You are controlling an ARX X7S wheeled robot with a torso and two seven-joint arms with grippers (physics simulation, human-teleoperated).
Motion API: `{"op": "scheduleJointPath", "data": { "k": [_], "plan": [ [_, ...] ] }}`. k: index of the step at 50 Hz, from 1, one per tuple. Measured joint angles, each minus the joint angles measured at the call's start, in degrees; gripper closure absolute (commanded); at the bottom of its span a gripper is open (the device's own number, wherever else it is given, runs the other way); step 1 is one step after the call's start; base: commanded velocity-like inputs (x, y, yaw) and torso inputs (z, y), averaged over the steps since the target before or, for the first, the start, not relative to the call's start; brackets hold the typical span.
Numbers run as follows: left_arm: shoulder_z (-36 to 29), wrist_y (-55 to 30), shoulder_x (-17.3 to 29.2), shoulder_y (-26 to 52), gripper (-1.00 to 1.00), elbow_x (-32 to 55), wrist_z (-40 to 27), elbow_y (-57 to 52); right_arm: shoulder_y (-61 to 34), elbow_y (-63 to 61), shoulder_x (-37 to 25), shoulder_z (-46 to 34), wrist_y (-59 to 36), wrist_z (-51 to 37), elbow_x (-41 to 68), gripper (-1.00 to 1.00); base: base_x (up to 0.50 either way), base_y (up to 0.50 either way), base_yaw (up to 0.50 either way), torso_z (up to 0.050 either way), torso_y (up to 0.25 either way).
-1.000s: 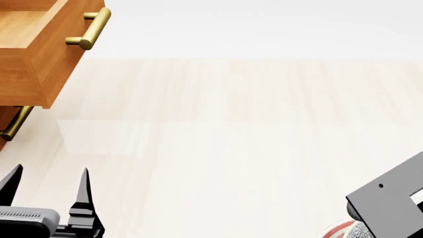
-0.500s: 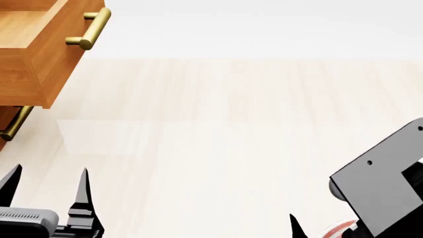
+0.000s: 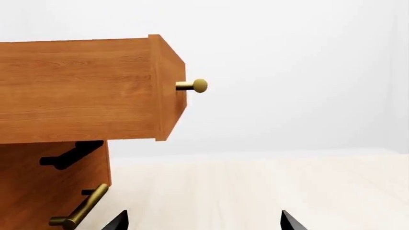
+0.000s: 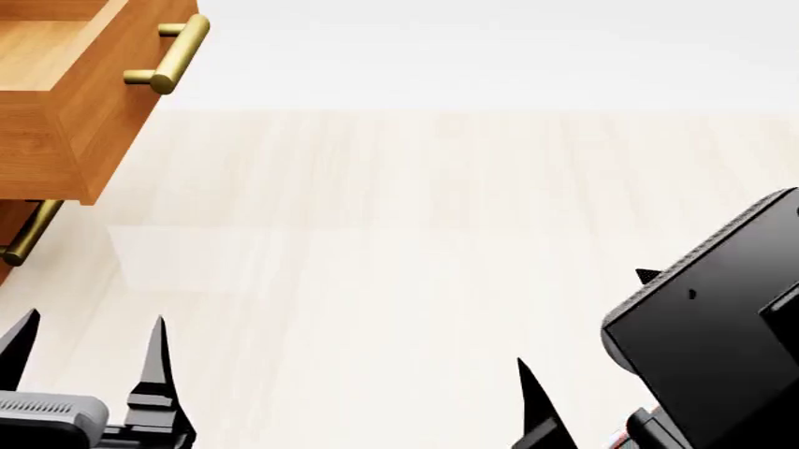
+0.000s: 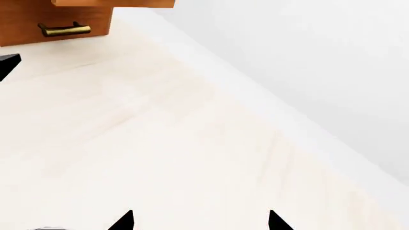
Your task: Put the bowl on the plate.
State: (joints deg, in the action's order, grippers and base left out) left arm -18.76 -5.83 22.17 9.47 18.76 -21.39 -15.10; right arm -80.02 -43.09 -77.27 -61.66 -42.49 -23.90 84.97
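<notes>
The bowl is out of view in every frame. Of the plate I see at most a thin reddish sliver point(image 4: 620, 442) at the bottom edge of the head view, mostly covered by my right arm. My right gripper point(image 4: 585, 321) hangs above the pale wooden tabletop point(image 4: 413, 243) at the lower right, open and empty; the right wrist view shows its two black tips wide apart point(image 5: 200, 219) over bare wood. At the lower left my left gripper point(image 4: 92, 329) is also open and empty, with its tips spread point(image 3: 204, 221) in the left wrist view.
A wooden cabinet stands at the table's far left with its top drawer point(image 4: 75, 103) pulled out, brass bar handle point(image 4: 168, 56) facing right. A lower drawer handle point(image 4: 28, 234) sits beneath. The left wrist view looks at that drawer point(image 3: 83, 91). A white wall point(image 4: 500, 47) lies behind.
My right arm has moved up and to the left into the head view, its fingertips now showing and covering most of the red-ringed rim. The left arm has not moved.
</notes>
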Motion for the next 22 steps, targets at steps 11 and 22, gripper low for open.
{"op": "scheduleJointPath", "data": {
  "k": [11,22],
  "plan": [
    [-0.12,0.03,0.07,-0.01,-1.00,0.08,-0.14,-0.20,0.12,-1.52,-0.29,0.95,2.59,0.55,-3.18,-1.00,0.00,0.00,0.00,0.000,0.000],
    [-0.24,0.48,0.10,-0.07,-1.00,0.01,-0.16,0.04,0.12,-3.16,-0.57,1.79,4.57,0.99,-5.93,-1.00,0.00,0.00,0.00,0.000,0.000]
  ]
}}
